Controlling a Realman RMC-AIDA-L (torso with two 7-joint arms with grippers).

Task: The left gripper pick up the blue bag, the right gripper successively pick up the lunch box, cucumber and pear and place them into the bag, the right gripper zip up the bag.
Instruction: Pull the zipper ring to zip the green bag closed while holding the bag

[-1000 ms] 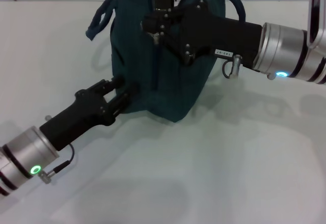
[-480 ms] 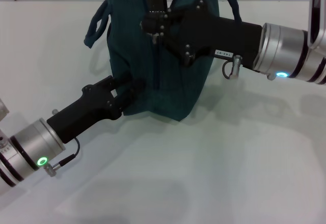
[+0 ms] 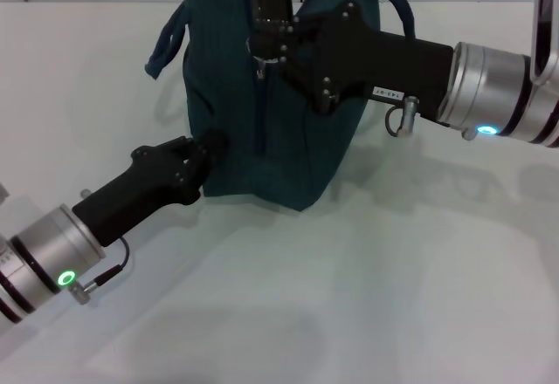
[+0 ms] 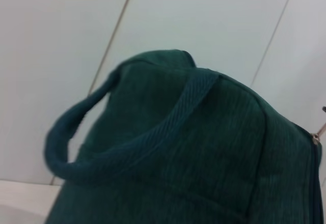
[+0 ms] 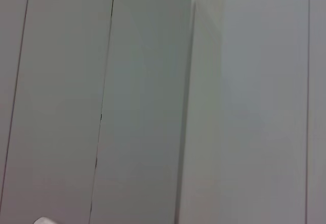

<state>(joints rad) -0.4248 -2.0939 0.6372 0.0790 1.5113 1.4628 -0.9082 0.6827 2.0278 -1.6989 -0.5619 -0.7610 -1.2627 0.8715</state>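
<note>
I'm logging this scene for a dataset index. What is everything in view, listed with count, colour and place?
bag: one, dark blue-green, upright on the table at centre, top partly open above its zipper
bag handles: two loops, same colour, one on each side of the top
table: one, white, under everything
cabinet: one, pale grey, seen only in the right wrist view
left pincer: one, black, pressed against the bag's lower left side
right pincer: one, black, at the zipper line near the bag's top
</note>
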